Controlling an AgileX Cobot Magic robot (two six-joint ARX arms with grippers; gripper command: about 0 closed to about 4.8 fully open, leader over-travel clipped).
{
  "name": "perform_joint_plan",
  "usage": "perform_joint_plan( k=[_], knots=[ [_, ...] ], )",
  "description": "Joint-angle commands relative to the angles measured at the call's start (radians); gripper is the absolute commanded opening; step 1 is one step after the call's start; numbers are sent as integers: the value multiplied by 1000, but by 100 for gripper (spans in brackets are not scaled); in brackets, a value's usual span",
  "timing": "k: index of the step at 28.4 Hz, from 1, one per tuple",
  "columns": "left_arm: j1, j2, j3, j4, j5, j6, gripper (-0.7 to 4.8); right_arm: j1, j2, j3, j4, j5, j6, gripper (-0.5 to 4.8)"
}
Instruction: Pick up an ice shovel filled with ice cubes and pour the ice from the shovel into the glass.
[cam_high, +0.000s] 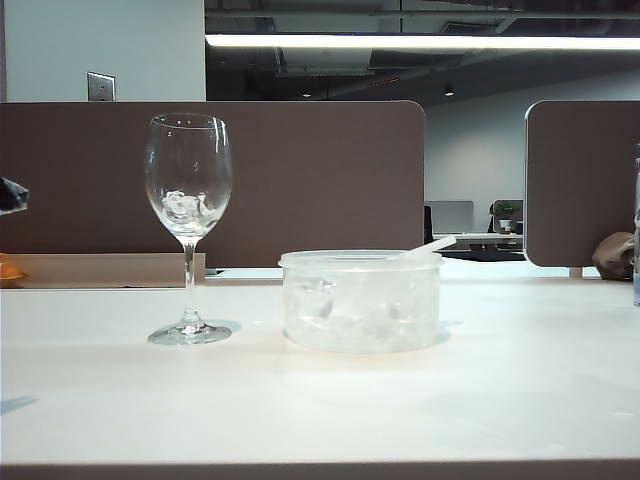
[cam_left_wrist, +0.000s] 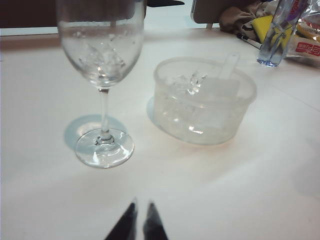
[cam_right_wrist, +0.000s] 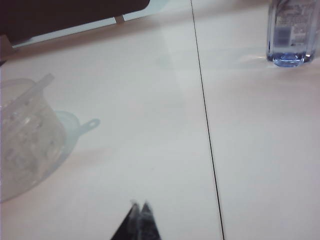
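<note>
One glass (cam_high: 188, 200) with a few ice cubes (cam_high: 184, 207), one tub (cam_high: 361, 300) of ice, one shovel (cam_left_wrist: 227, 67) resting in it, on the table (cam_high: 320, 400). Left jaws (cam_left_wrist: 140, 222) nearly pressed together, well short of the glass. Right jaws (cam_right_wrist: 140, 215) pressed together, empty, off beside the tub.

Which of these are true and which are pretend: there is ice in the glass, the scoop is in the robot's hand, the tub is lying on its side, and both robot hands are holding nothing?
1. The glass has ice cubes in it. True.
2. The right gripper holds the ice shovel. False: the shovel rests in the tub, handle poking over the rim.
3. The tub lies on its side. False: it stands upright beside the glass.
4. The left gripper and the right gripper hold nothing. True.
</note>
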Motion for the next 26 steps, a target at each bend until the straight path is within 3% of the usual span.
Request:
perform_joint_plan(
  k=[1,11,18,26],
  knots=[
    [-1,0,1,9,4,0,29,-1,-28,-1,2,-2,1,-7],
    [-1,0,1,9,4,0,29,-2,-171,-5,-82,-27,-24,-7],
    [-1,0,1,9,4,0,29,-8,-249,-5,-234,-11,-166,-7],
    [-1,0,1,9,4,0,29,-34,-271,-5,-243,14,-246,-6]
  ],
)
